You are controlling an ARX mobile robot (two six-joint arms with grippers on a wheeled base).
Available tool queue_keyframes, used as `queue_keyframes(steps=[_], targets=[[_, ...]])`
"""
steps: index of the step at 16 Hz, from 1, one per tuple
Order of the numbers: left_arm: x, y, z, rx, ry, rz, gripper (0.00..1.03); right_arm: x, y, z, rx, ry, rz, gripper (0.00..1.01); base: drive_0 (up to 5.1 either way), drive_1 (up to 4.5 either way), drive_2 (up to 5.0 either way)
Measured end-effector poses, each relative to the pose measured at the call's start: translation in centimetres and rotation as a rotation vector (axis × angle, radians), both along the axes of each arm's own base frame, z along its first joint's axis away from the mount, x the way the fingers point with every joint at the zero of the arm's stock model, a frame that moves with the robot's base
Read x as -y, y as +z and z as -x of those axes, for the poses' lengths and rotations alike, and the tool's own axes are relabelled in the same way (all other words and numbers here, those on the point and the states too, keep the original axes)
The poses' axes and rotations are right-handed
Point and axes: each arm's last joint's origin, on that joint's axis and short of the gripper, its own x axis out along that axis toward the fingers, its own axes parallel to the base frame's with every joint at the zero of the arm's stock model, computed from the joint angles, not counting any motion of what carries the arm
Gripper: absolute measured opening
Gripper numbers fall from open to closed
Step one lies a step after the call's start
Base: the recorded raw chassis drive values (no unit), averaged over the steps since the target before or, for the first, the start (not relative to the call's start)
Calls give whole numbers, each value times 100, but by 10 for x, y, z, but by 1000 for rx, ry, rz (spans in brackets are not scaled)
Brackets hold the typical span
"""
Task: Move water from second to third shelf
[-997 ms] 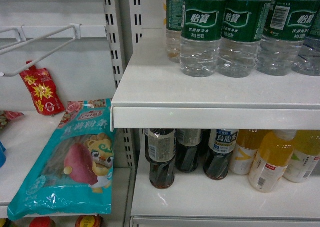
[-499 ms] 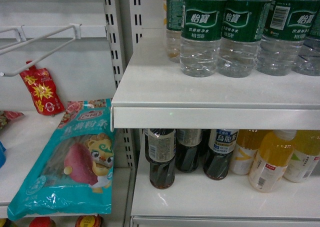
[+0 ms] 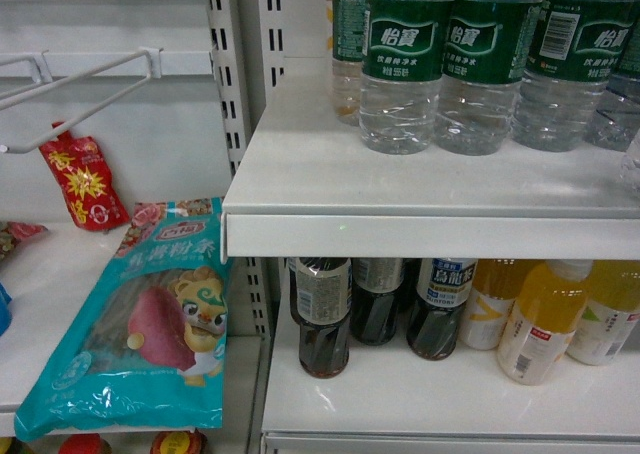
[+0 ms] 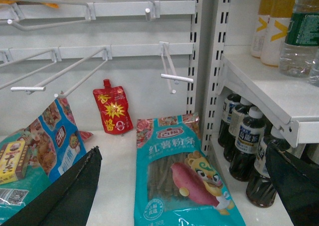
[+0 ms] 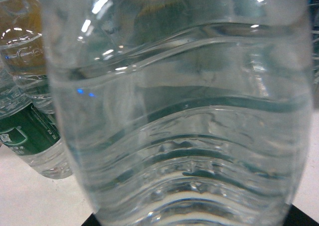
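Note:
A clear ribbed bottle of water (image 5: 179,116) fills the right wrist view, its label out of sight. My right gripper (image 5: 194,219) is shut on it; only the dark fingertips (image 5: 299,217) show at the bottom corners. In the head view a clear sliver of this water (image 3: 633,164) shows at the right edge above the upper shelf (image 3: 430,189). My left gripper (image 4: 183,151) hangs open over a teal noodle packet (image 4: 182,176), holding nothing. Neither gripper shows in the head view.
Several green-labelled water bottles (image 3: 405,64) stand at the back of the upper shelf. Dark drink bottles (image 3: 322,314) and yellow drink bottles (image 3: 545,319) stand on the shelf below. To the left are white peg hooks (image 3: 90,84) and a red pouch (image 3: 85,184).
A clear edge of the held bottle has come into the head view at the right edge, above the upper shelf. Nothing else has moved.

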Motion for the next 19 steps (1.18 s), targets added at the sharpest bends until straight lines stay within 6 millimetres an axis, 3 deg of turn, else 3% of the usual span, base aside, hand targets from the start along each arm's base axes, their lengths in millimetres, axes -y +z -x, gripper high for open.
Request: queue_keyframes(steps=[10, 19], targets=[[0, 0, 0, 0, 0, 0, 98, -21, 2, -52, -64, 51, 64, 40, 0, 0, 0], [0, 0, 0, 0, 0, 0, 98, -24, -1, -64, -74, 40, 96, 40, 0, 0, 0]])
